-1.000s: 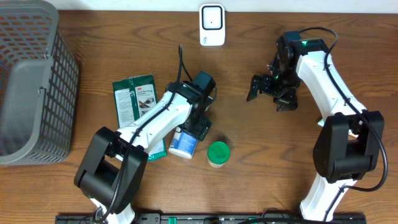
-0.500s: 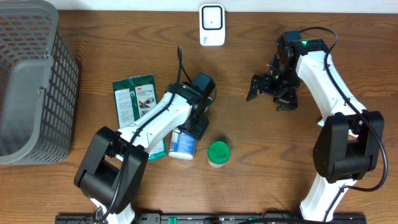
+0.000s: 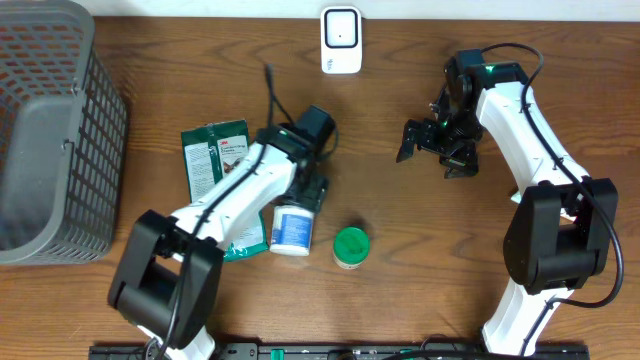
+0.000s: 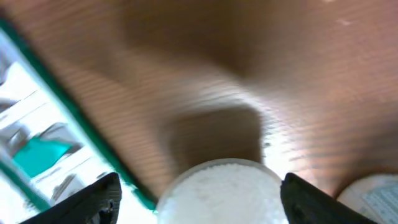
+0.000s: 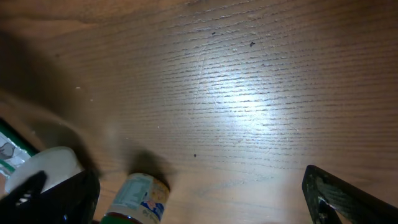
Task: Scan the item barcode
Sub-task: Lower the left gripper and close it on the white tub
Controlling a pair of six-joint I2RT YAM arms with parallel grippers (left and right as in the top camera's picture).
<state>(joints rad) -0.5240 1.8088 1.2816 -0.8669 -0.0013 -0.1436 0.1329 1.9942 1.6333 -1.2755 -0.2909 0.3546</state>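
Hanging low over the table (image 3: 420, 260), the left gripper (image 3: 314, 192) stood with its jaws parted, straddling the capped end of the white bottle (image 3: 292, 230). That bottle lay on the wood near the middle of the table, its blue label facing up, just beside the green packet (image 3: 216, 160) that lay under the left arm. In the left wrist view (badly blurred) the two dark fingers (image 4: 102, 198) sat at either side of the bottle's round white end. A strip of bare wood showed between the left finger and the bottle, so the bottle was released, not clamped. Whether the other finger touched it could not be told.

A green-lidded jar (image 3: 351, 247) stood upright just to the right of the bottle, apart from it. The barcode scanner (image 3: 341, 40) stood at the far edge of the table, well apart from the bottle. A grey basket (image 3: 40, 200) filled the far left corner.

The right gripper (image 3: 428, 160) hovered over bare wood to the right of centre, its jaws spread wide and nothing between them. From its wrist camera the bottle and the jar showed small at the lower left.
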